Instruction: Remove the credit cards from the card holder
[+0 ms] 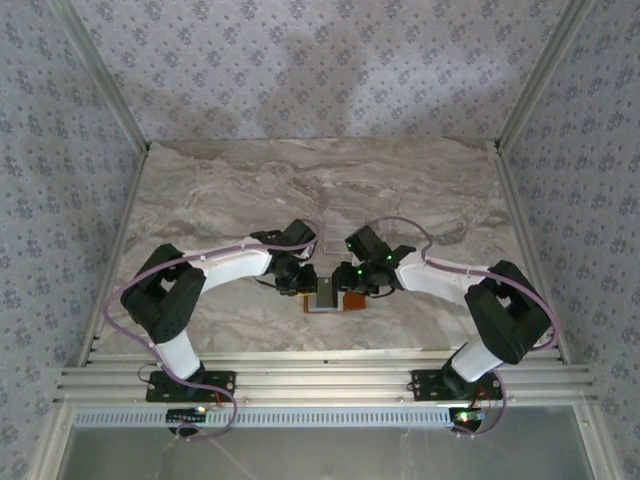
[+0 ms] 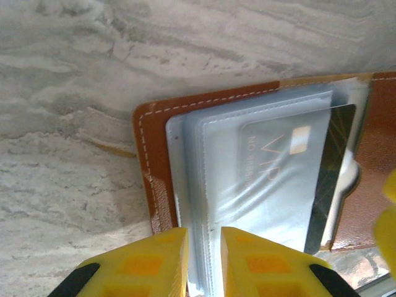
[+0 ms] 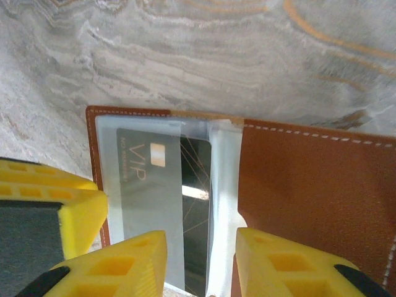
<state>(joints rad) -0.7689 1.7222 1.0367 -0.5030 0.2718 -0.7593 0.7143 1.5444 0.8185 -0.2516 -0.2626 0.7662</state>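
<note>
The card holder [image 1: 350,300] lies open on the marble table [image 1: 230,190]. A dark VIP credit card sits partly in a clear sleeve [image 2: 185,185]. My left gripper [image 2: 203,260] is nearly closed around the sleeves, I think to steady them; I cannot tell if it pinches. My right gripper [image 3: 201,266] is part open over the dark card [image 3: 197,179], ready to pull.

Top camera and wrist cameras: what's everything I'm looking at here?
orange-brown leather card holder: one, open at the table centre.
clear plastic sleeves: several, transparent, inside the holder.
dark VIP credit card: one, blackish, partly in a sleeve.
marbled tabletop: one, grey-beige, under everything.
patterned walls: three, blue-grey, around the table.
robot arms: two, white and black, left arm, right arm.
end effectors: two, yellow-fingered; left end effector and right end effector over the sleeves.
</note>
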